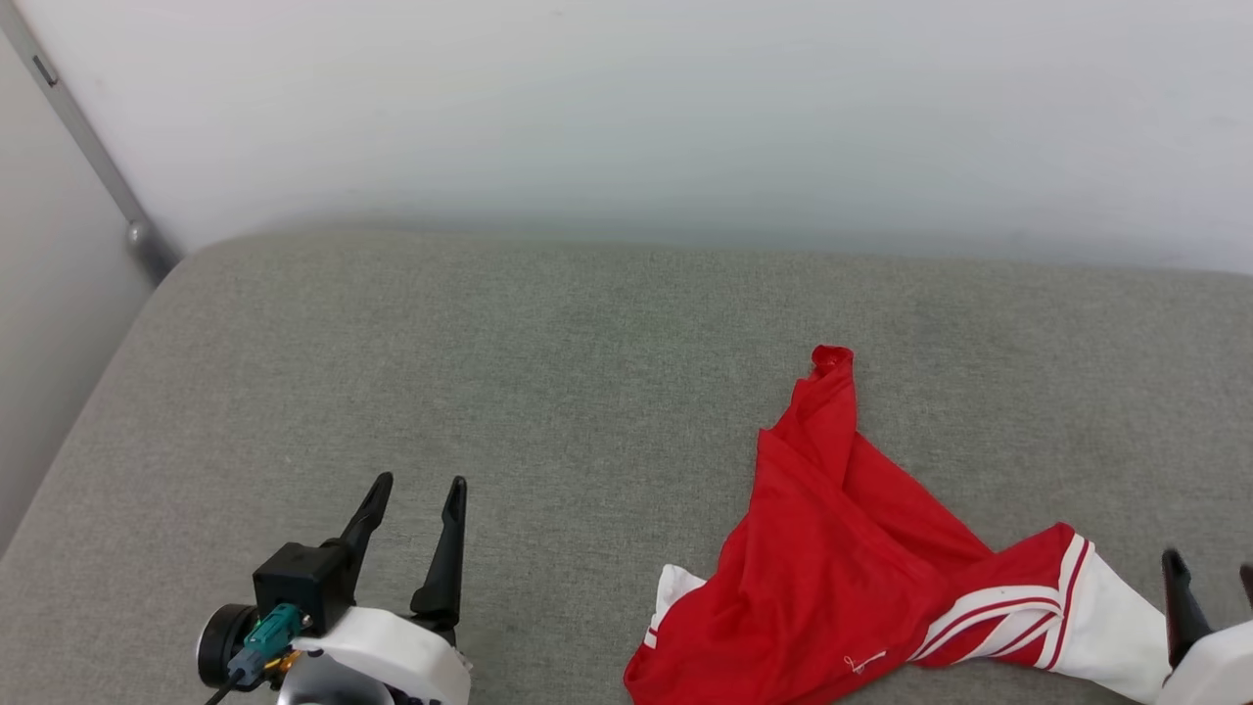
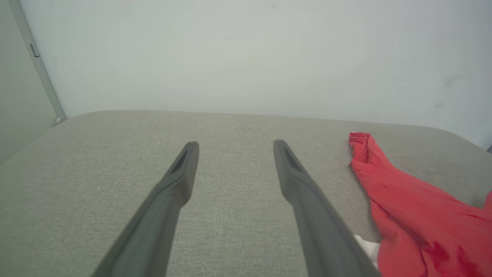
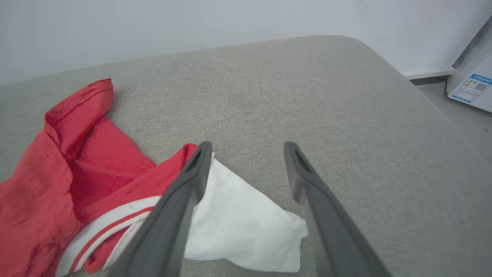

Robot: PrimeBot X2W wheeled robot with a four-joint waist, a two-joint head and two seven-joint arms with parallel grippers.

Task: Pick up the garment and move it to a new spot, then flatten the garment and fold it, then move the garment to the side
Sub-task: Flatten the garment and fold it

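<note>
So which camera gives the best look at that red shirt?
The head view: the red shirt lies crumpled on the grey cushion, nearly all of it showing, its lower edge cut off. The left wrist view catches its red side; the right wrist view shows its white sleeve and striped trim close up.

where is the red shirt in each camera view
Head view: garment at lower right, on the grey cushion.
Left wrist view: garment along the right edge, down to the lower right corner.
Right wrist view: garment at left, white sleeve at bottom centre.
Shared landmark: its bunched red tip, pointing toward the white wall.
</note>
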